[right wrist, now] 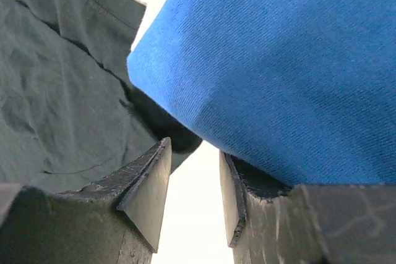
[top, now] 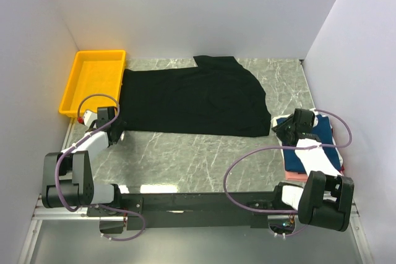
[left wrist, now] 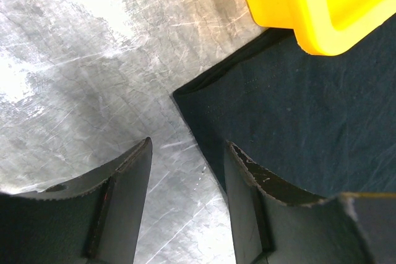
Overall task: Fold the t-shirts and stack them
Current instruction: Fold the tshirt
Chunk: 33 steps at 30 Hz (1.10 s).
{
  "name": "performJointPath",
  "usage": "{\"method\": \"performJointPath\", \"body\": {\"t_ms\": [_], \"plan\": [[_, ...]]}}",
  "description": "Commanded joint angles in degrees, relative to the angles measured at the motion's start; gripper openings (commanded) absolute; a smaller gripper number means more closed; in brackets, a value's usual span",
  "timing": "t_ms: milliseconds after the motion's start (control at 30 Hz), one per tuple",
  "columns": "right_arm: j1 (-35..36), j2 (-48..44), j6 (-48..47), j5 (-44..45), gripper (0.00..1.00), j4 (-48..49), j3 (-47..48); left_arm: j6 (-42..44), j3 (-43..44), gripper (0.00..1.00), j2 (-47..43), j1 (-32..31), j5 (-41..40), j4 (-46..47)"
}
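Roughly partway, I'd judge. Done part: a stack at the right edge of the surface (top: 185,159), with a folded blue t-shirt (top: 325,131) on top and the edge of a pink t-shirt (top: 294,177) showing beneath. I can't separate a white one from the arm casing.

Not done: the black t-shirt (top: 198,97) lies spread across the middle as a long flat band. One sleeve pokes out at the far side, and its left end is right at the yellow tray (top: 93,78). Folding it down and stacking it are left.

Now my left gripper (left wrist: 189,146) is spread with nothing pinched, at the near-left corner of the black cloth, one finger over the hem. Likewise my right gripper (right wrist: 195,146) is spread and holds nothing, between the black shirt's right end and the blue one.

Materials: black is a thin matte knit with soft creases and a crisp stitched hem. Blue shows a fine ribbed weave and a rounded fold edge. The tray is glossy hard plastic. The surface is grey marble pattern, scuffed.
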Motion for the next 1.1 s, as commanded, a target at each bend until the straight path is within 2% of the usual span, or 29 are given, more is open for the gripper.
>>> {"method": "performJointPath", "body": {"t_ms": [0, 233, 700, 833, 1067], "plan": [[1.6, -0.33, -1.27, 0.62, 0.44, -0.16, 1.6, 0.58, -0.15, 0.55, -1.28, 0.27, -0.07, 1.91], [10.83, 6.79, -0.74, 6.68, 0.45, -1.92, 7.3, 0.23, -0.85, 0.55, -1.01, 0.27, 0.02, 2.44], [11.54, 16.46, -0.74, 6.43, 0.45, -0.34, 7.76, -0.47, -0.24, 0.56, 0.57, 0.36, -0.86, 1.03], [11.37, 16.03, -0.65, 6.87, 0.44, -0.16, 5.56, -0.39, -0.24, 0.56, 0.83, 0.36, -1.12, 0.86], [11.11, 12.78, -0.83, 6.78, 0.43, -4.28, 7.92, -0.73, 0.2, 0.55, 0.92, 0.54, -2.35, -0.64]]}}
